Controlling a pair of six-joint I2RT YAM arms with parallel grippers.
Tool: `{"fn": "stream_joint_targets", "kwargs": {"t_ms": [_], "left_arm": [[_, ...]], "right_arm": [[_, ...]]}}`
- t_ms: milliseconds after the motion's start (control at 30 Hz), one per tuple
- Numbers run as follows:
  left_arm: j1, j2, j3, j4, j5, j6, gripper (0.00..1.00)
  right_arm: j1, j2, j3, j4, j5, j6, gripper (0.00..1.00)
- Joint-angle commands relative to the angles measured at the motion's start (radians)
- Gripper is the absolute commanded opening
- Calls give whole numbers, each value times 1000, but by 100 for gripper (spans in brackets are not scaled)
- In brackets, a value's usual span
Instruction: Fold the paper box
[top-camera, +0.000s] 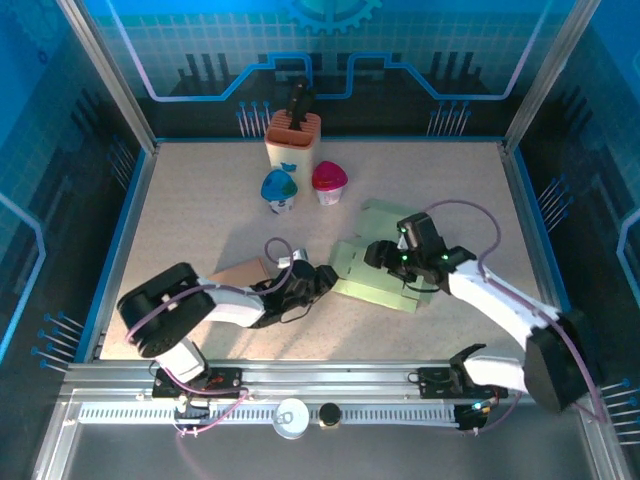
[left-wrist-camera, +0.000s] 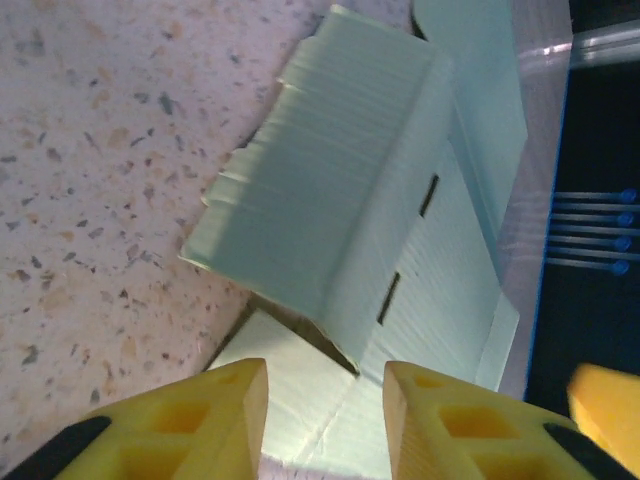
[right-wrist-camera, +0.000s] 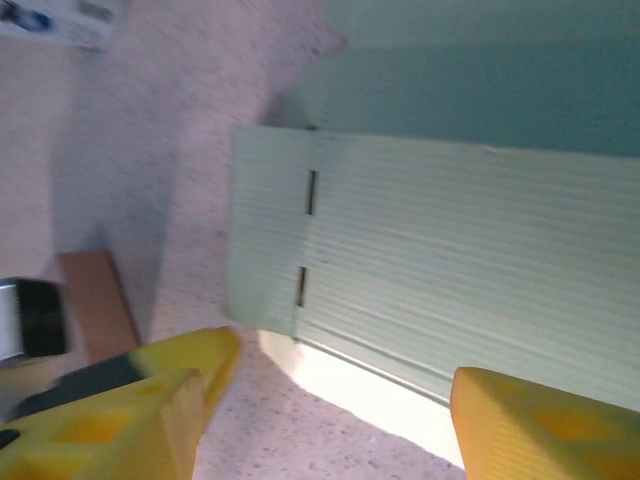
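While the fold was not yet complete, the box (top-camera: 372, 290) lay mostly flat on the bench (top-camera: 200, 210), right of centre and near the front, between the two grippers. Its long axis ran aslant, from the far left towards the near right. In the left wrist view, one panel with two slots stood raised along a crease, directly ahead of the left gripper (top-camera: 322, 278). That gripper sat just beside the box's left edge, jaws spread and holding nothing. The right gripper (top-camera: 378, 255) hung over the box's middle, jaws spread wide, with the slotted panel lying ahead between its fingers (right-wrist-camera: 190, 385). Both arms were close. The left was judged better placed to push the raised panel over, the right to hold the sheet down.

At the back stood an orange holder (top-camera: 293, 150) with a dark tool (top-camera: 300, 100) upright in it. Before it stood a blue cup (top-camera: 279, 188) and a pink cup (top-camera: 329, 180), contents not discernible.
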Motion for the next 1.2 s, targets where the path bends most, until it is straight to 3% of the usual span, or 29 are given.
{"fn": "stream_joint_targets", "kwargs": {"t_ms": [0, 233, 767, 1167], "left_arm": [[0, 64, -38, 222, -22, -108, 32], [-38, 85, -70, 295, -118, -130, 29], [-38, 213, -56, 487, -149, -154, 28], [-38, 204, -44, 491, -174, -136, 30]], "right_arm": [[3, -101, -71, 21, 36, 59, 66], [3, -199, -118, 22, 18, 98, 65], [10, -207, -141, 35, -3, 116, 64], [19, -194, -162, 61, -5, 135, 64]]}}
